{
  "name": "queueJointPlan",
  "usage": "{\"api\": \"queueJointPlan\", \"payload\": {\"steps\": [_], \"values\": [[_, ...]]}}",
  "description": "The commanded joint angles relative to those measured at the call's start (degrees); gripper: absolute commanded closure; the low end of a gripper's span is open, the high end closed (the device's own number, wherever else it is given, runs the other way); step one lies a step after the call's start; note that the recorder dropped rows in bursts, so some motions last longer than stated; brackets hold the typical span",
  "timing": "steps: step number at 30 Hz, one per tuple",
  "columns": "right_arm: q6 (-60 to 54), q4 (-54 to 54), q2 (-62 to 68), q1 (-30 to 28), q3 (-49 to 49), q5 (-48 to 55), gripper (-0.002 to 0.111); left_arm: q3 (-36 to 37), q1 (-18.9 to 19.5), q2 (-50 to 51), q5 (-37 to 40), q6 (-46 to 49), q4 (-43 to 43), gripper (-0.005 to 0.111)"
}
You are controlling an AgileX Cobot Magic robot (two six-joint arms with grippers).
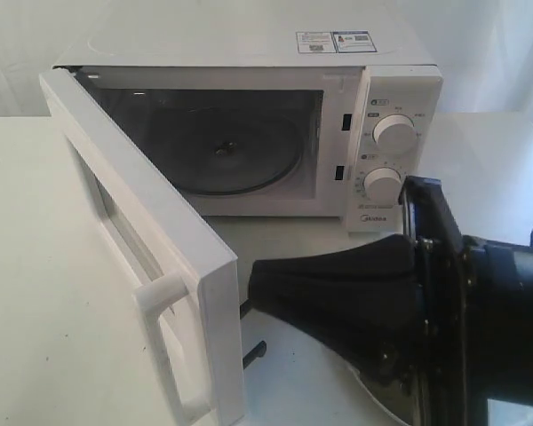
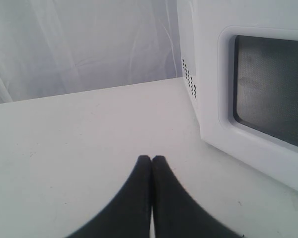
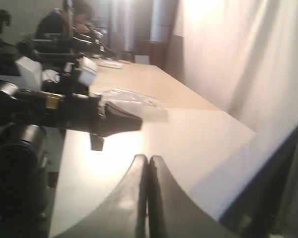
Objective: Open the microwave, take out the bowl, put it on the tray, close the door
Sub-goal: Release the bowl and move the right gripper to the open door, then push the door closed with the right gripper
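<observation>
The white microwave stands at the back with its door swung wide open toward the front left. Its cavity holds only the glass turntable; no bowl shows in any view. My right gripper hangs in front of the cavity, next to the door's free edge, and is shut on nothing. My left gripper is shut and empty above bare table, outside the door's dark window. A pale curved rim under the right arm may be the tray.
The door's bar handle juts out at the lower left. The left arm shows across the table in the right wrist view. A crumpled clear plastic sheet lies beyond it. White curtains back the scene.
</observation>
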Motion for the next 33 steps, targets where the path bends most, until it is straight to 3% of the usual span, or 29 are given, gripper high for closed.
{"api": "queueJointPlan", "payload": {"steps": [1, 8, 22, 30, 33], "values": [[2.60, -1.49, -0.26, 0.02, -0.28, -4.19, 0.108, -0.16, -0.23, -0.12, -0.21, 0.00, -0.45, 0.107], [4.50, -1.70, 3.03, 5.21, -3.97, 11.60, 0.108, -0.16, -0.23, -0.12, -0.21, 0.00, -0.45, 0.107], [4.50, -1.33, 15.74, 18.69, -13.24, 28.55, 0.108, -0.16, -0.23, -0.12, -0.21, 0.00, -0.45, 0.107], [4.24, -0.34, 16.35, 18.97, -15.35, 67.43, 0.108, -0.16, -0.23, -0.12, -0.21, 0.00, -0.45, 0.107], [6.31, -5.86, 16.35, 16.85, -17.23, 80.89, 0.108, -0.16, -0.23, -0.12, -0.21, 0.00, -0.45, 0.107]]}}
